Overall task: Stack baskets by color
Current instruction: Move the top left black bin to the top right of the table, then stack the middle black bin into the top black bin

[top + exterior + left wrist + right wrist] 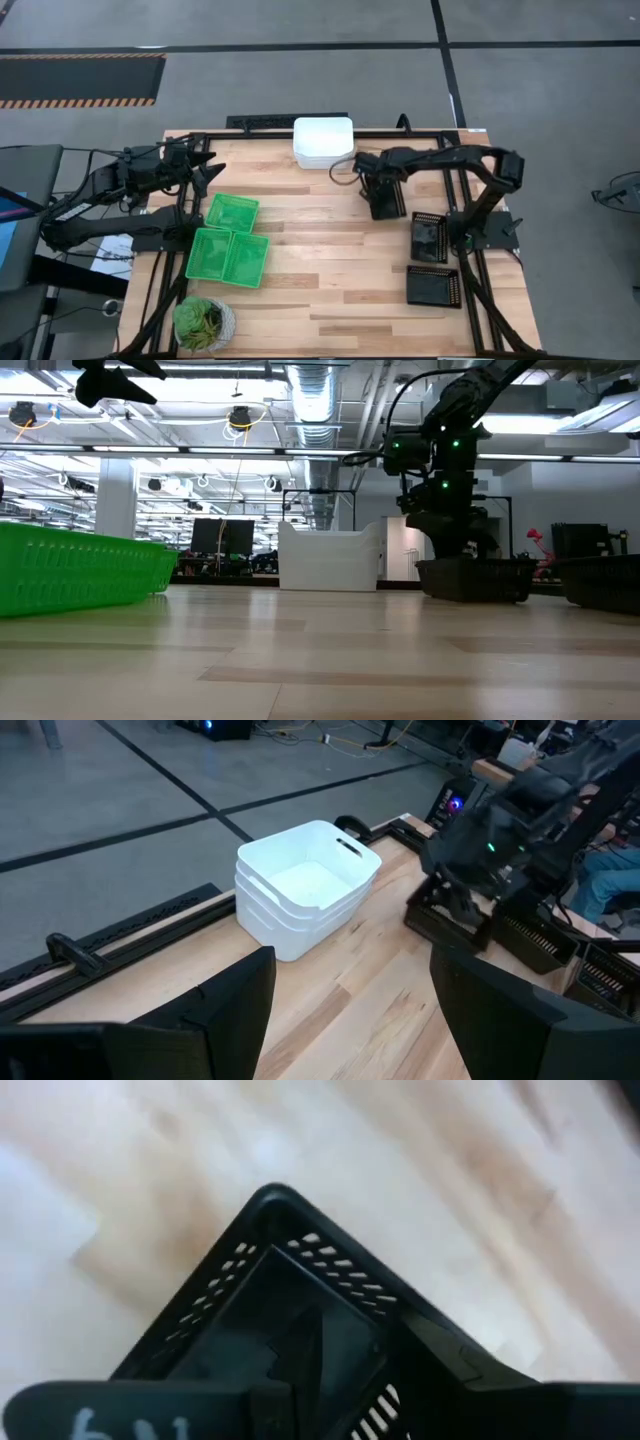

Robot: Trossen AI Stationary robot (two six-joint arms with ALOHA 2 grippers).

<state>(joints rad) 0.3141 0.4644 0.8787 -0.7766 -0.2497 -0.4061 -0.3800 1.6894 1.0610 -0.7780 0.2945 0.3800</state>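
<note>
White baskets were stacked at top centre, 3 green baskets lay unstacked at left w/ left gripper open and empty above them, and right gripper gripped one black basket mid-frame, other 2 black baskets unstacked at lower right.

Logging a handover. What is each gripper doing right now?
Left gripper: fingers open, empty, above the table's left edge.
Right gripper: shut on a black basket.
</note>
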